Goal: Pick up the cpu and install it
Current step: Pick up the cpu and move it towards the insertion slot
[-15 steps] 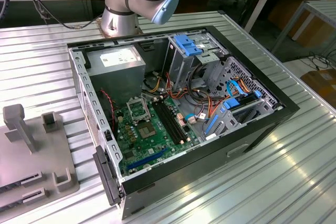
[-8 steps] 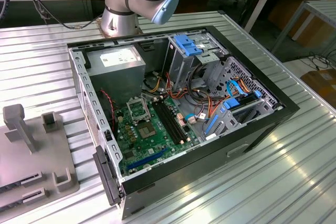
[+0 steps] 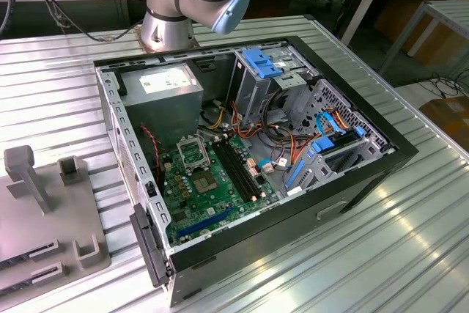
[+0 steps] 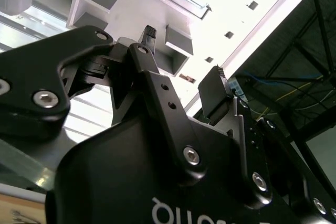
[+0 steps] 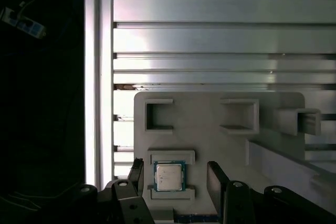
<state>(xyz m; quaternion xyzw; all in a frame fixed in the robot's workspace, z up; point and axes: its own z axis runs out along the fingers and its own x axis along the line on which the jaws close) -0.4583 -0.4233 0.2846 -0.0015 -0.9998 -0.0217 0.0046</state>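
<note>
The cpu (image 5: 168,176) lies flat in a little nest on the grey holder (image 5: 210,145), shiny side up, with its green edge showing all round. The gripper (image 5: 177,178) hangs over it with its two black fingers (image 5: 216,179) spread wide, so it is let go and holds nothing. One finger stands on each side of the chip, and there is a gap between each finger and the chip. The nest has small walls on two sides of the chip, and the fingers stand at the other two sides, which are free. In the exterior view the holder sits on the ribbed metal table (image 3: 410,254) at the exterior view's left, well apart from the socket (image 3: 192,153) on the green board inside the open computer case (image 3: 396,153). So I think the job is at the picking-up part and the chip is not yet lifted. To do this well, the chip should stay right in the middle between the fingers. The gripper should go straight down, not tilted. The fingers should close slowly and softly on the chip's edges, because the chip is thin and could slip or tip in its nest
</note>
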